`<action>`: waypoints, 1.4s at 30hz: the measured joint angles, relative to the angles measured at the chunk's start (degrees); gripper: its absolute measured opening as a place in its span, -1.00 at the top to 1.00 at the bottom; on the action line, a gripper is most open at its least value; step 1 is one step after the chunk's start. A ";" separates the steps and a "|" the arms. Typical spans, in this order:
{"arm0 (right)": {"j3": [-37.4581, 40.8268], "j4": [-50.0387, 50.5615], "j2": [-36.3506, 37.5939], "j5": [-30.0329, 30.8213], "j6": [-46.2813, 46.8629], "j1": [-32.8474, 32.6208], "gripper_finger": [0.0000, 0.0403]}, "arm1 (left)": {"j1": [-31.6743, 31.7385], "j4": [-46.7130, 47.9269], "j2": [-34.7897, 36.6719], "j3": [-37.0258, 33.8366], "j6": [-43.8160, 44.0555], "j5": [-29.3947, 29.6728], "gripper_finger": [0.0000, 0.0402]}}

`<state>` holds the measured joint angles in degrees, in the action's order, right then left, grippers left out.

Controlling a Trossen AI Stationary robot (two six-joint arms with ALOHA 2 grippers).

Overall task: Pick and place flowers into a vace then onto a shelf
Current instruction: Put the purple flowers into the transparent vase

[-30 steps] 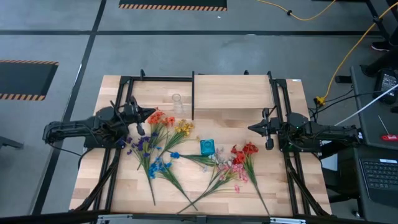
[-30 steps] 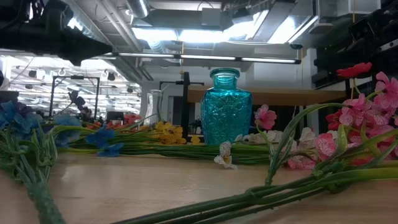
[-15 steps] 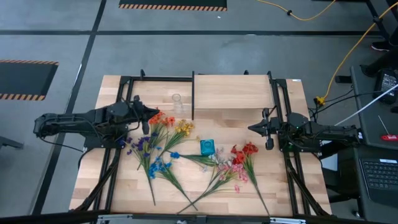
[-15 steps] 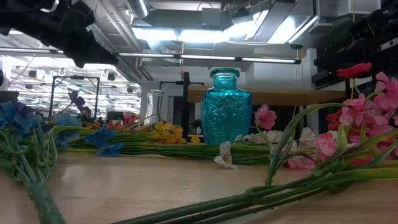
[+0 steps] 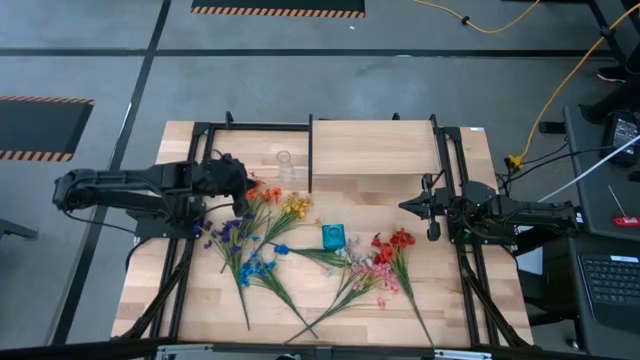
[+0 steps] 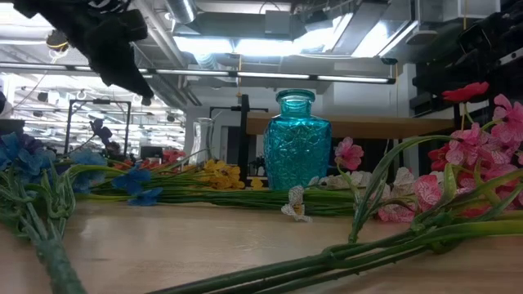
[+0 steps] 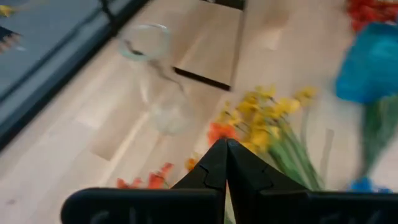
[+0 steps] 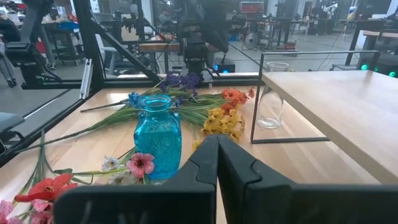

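High view placed the left gripper [image 5: 243, 187], fingers pressed together and empty, above the orange and yellow blooms at about ten o'clock from the blue vase [image 5: 333, 238]. The right gripper [image 5: 407, 206], likewise pinched closed on nothing, was held at two o'clock from that vase. The flowers [image 5: 262, 225] were strewn across the table [image 5: 455, 310] from ten down through six to three o'clock of the vase, with a clear glass vase [image 5: 285, 163] at eleven beside the shelf [image 5: 375, 148]. The stems were judged light, springy and thin, easily slipped or tangled; a hold low on a stalk, clear of neighbouring stems and soft blooms, was judged best.
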<state>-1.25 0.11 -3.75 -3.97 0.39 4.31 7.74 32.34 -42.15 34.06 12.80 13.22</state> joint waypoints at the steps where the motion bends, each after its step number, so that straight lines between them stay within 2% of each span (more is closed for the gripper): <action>1: 0.01 0.01 0.00 0.00 -0.57 -0.01 0.96 | -0.32 1.03 -0.48 0.78 0.00 -1.07 0.98; 4: -0.01 0.01 0.01 -0.02 -0.76 -0.01 0.96 | -2.72 4.09 -1.70 3.34 0.00 -0.14 0.99; 7: 0.01 0.02 0.01 -0.02 -0.84 0.01 0.96 | -6.36 7.81 -2.77 6.03 1.40 4.62 0.99; 10: 0.01 0.07 0.02 -0.02 -0.81 0.01 0.96 | -10.29 11.29 -3.65 8.33 5.61 9.12 0.99; 14: -0.01 0.12 0.00 -0.02 -0.79 -0.01 0.96 | -15.08 15.80 -5.06 10.24 10.86 12.29 0.99; 22: 0.01 0.20 0.01 -0.04 -2.04 -0.01 0.96 | -21.91 20.37 -9.18 10.96 23.93 15.78 0.99; 25: 0.00 0.21 0.01 -0.14 -4.03 0.00 0.96 | -22.93 22.26 -11.49 10.98 29.44 14.70 0.99; 29: -0.01 0.23 0.02 -0.13 -5.39 -0.01 0.96 | -23.56 27.47 -15.60 13.60 35.50 9.83 0.99; 35: 0.01 0.21 0.00 -0.11 -5.90 -0.01 0.96 | -26.17 39.61 -25.77 23.70 44.10 3.73 0.99; 42: 0.00 0.21 0.00 -0.04 -7.08 -0.01 0.96 | -35.50 46.32 -37.44 35.92 58.27 -1.35 0.99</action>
<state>-1.25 0.33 -3.74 -4.01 -6.69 4.29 -27.76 78.65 -79.59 69.98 71.07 11.87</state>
